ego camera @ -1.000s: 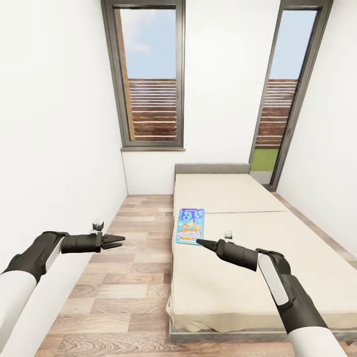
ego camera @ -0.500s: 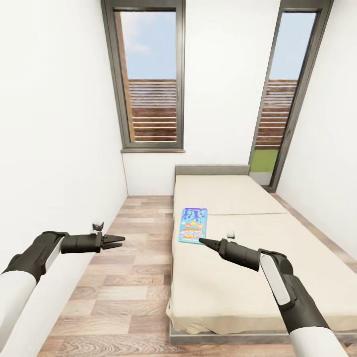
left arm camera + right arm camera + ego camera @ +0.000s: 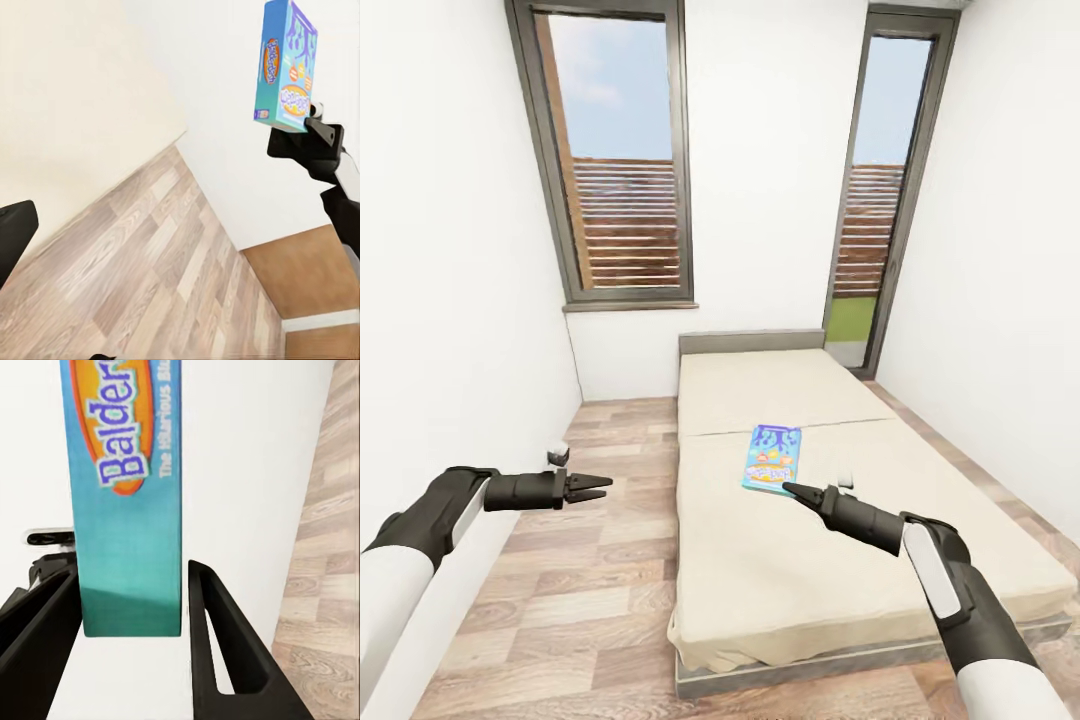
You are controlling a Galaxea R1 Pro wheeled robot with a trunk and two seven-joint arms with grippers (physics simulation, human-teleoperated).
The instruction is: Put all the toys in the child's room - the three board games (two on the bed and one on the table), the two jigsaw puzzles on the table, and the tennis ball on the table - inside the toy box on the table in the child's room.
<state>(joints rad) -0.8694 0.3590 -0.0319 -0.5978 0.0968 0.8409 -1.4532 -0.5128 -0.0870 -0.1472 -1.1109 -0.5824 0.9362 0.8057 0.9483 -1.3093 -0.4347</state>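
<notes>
A narrow blue board game (image 3: 772, 458) is held up in the air, seen against the beige bed (image 3: 780, 560), near its middle seam and a little in from its left edge. My right gripper (image 3: 792, 490) holds the box by its near end. In the right wrist view the blue board game (image 3: 124, 495) is straight ahead, its near end between the fingers (image 3: 221, 645), so the right gripper (image 3: 131, 574) is closed on it. My left gripper (image 3: 590, 489) hangs open and empty over the wood floor, left of the bed. From the left wrist camera the board game (image 3: 289, 67) appears beside my right arm (image 3: 330, 165).
A white wall (image 3: 450, 300) runs close along my left arm. Wood-plank floor (image 3: 590, 590) fills the strip between that wall and the bed. A tall grey-framed window (image 3: 622, 170) and a narrow glazed door (image 3: 870, 200) stand behind the low grey headboard (image 3: 752, 341). The right wall (image 3: 1010, 300) borders the bed's far side.
The whole head view has shifted, so the camera moved. The blue box now appears farther from the bed's left edge, with my right gripper still at its near end. The left arm holds its pose.
</notes>
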